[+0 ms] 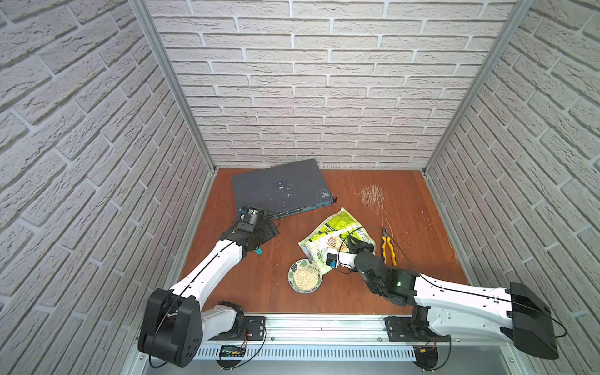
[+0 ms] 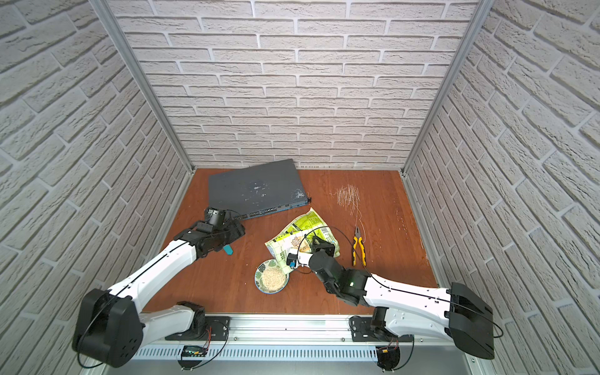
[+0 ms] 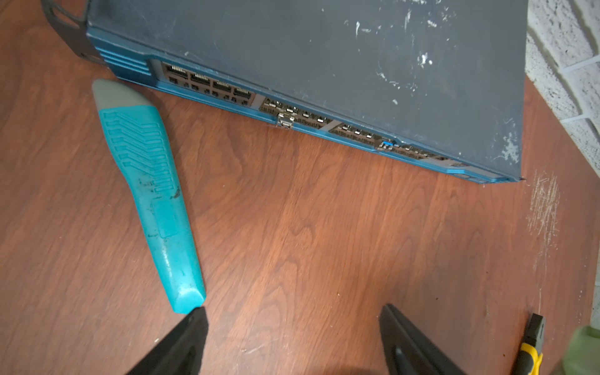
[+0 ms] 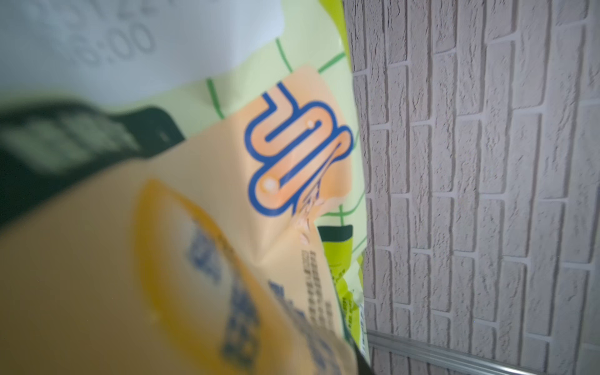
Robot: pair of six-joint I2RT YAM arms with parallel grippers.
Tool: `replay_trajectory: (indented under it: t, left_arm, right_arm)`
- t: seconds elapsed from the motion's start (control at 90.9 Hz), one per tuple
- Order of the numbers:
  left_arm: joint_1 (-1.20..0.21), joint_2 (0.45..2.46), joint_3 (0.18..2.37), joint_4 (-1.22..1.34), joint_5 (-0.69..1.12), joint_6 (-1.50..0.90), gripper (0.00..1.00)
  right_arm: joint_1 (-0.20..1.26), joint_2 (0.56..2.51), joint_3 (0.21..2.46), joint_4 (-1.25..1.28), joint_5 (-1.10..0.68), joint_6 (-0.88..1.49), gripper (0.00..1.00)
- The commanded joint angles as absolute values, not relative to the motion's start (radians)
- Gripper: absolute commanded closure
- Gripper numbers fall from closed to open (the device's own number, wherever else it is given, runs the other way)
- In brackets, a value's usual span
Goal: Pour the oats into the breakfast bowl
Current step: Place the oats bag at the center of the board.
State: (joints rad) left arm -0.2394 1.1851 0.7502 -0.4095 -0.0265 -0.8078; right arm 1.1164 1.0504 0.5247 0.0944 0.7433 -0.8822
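Soft green-and-lime checked plastic pouch (image 4: 227,194) fills my right wrist view. Right gripper (image 1: 350,242) clamps it mid-body; its lower corner hangs just beside the small round white leaf-printed ceramic bowl (image 1: 297,267). Pale beige oat flakes (image 1: 305,278) lie heaped inside. I judge pouring nearly done: tilt gently, keep the corner over the rim. Left gripper (image 3: 292,310) released, empty, well apart.
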Motion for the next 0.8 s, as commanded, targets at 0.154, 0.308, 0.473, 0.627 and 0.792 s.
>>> replay_trajectory:
  t: [0.154,0.308,0.473,0.627,0.792]
  left_arm:
    - [-0.225,1.142,0.785,-0.384,-0.039,-0.768,0.15]
    - [-0.225,1.14,0.788,-0.348,-0.012,-0.742,0.14]
    - [-0.224,1.146,0.789,-0.265,0.031,-0.715,0.14]
    - [-0.228,1.171,0.79,-0.19,0.076,-0.714,0.15]
    - [-0.233,1.185,0.791,-0.16,0.083,-0.701,0.15]
  right_arm:
    - [0.979,0.915,0.594,0.046,0.488,-0.384,0.97]
    - [0.838,0.864,0.559,0.09,0.291,-0.165,0.97]
    - [0.636,0.897,0.519,0.239,-0.002,0.117,0.97]
    - [0.525,1.044,0.478,0.482,-0.223,0.336,0.97]
    - [0.5,1.22,0.464,0.739,-0.326,0.465,0.92]
